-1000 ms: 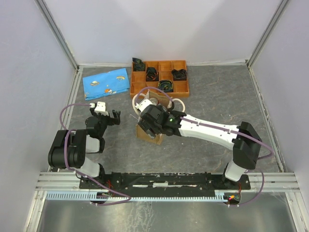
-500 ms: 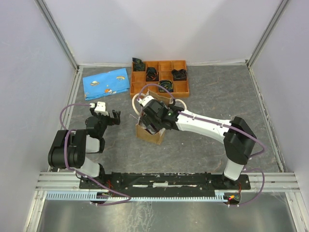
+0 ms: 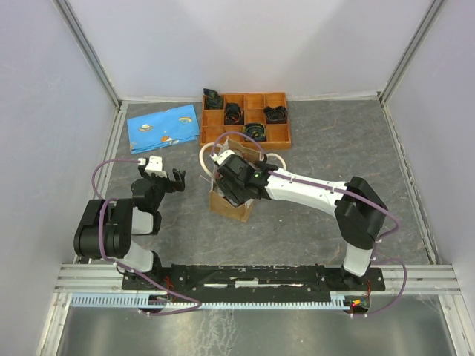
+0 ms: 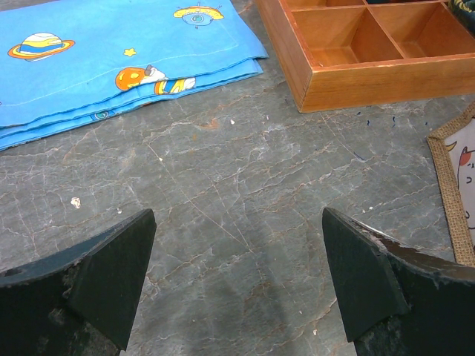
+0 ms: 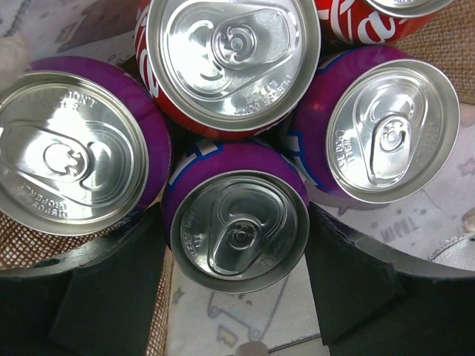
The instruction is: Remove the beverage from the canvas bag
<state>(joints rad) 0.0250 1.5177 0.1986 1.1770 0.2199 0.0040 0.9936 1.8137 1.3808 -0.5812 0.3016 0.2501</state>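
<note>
Right gripper (image 5: 236,256) sits inside the canvas bag (image 3: 225,207) at mid-table, jaws spread wide, flanking 1 purple can (image 5: 239,228) among 5. Left gripper (image 4: 237,256) hangs spread wide above the table (image 4: 223,178).

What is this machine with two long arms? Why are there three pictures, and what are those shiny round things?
It is a robot with two arms bolted to a grey table. One picture looks down from above. The other two come from small cameras on the wrists. The left gripper is open and holds nothing. It hovers above the table near a blue cloth with planets on it and an orange wooden tray. The right gripper reaches into a brown canvas bag. The shiny circles are the tops of drink cans packed inside. Its dark fingers sit on either side of a purple can. I cannot tell whether they are squeezing it.
</note>
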